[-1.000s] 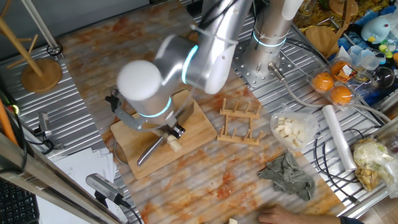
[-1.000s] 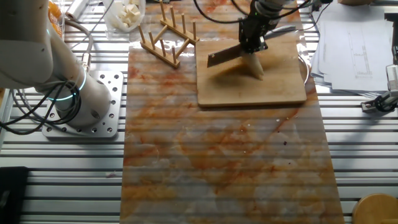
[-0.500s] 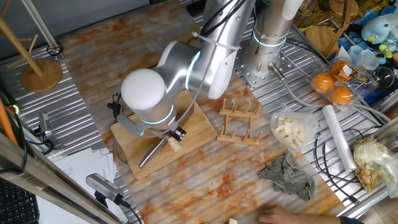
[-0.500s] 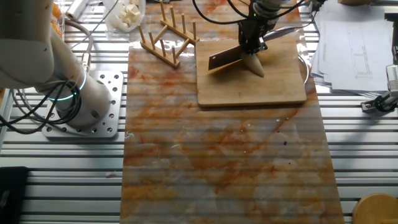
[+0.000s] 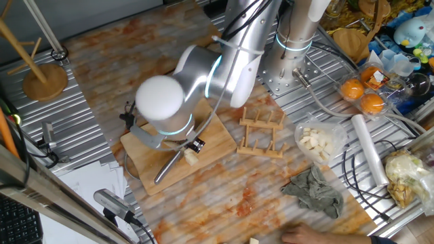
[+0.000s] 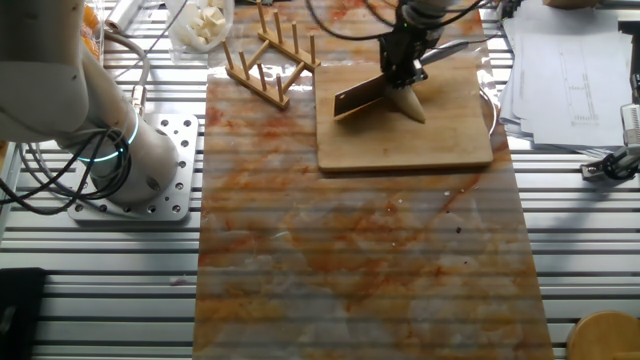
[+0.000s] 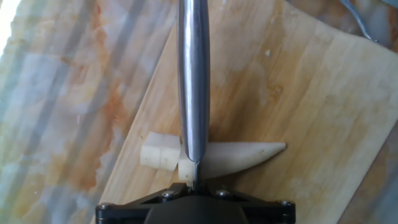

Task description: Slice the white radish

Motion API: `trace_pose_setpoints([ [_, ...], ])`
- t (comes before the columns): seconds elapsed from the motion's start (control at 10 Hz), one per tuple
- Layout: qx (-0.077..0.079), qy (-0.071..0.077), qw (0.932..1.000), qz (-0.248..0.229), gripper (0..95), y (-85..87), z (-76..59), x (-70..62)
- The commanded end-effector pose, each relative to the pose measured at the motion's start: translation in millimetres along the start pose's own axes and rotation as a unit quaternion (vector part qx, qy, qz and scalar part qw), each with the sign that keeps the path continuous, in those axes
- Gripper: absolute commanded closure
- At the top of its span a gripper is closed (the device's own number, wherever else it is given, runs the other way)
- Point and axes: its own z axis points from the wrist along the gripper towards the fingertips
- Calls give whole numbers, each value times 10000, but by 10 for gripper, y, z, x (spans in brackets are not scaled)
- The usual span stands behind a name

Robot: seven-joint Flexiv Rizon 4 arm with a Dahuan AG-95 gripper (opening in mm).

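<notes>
Knife (image 6: 358, 97) tip sits a bit lower than half a second back and the arm has shifted slightly along the board (image 6: 440, 140); blade now tilted, tip end raised, crossing over the radish (image 7: 230, 158) near its thick end. Reads as a cut in progress or a reposition for the next one, can't tell which; slicing looks well under way. In the hand view the knife handle (image 7: 193, 81) runs straight up the frame and crosses the radish at about a right angle. A short stub (image 7: 160, 151) lies left of the blade, touching or just beside the main piece, maybe cut through, can't say. Radish lies flat on the board near its left edge in that view, long axis across the frame, thick end left, tapered tip pointing right. In the other fixed view it points toward the board's near edge, under the gripper (image 6: 405, 68). Gripper holds the knife by the top of the blade, next to the handle, fingers clamped on it; pads themselves hidden. Rack (image 6: 268, 60) stands beside the board.
</notes>
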Motion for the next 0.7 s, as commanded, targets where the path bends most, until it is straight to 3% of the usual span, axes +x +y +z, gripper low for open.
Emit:
trace_pose_setpoints([
  [0.1, -49, 36, 10000, -24, 950, -26, -65, 12],
  [0.7, -258, 52, 9995, 177, 950, -90, -445, -41],
])
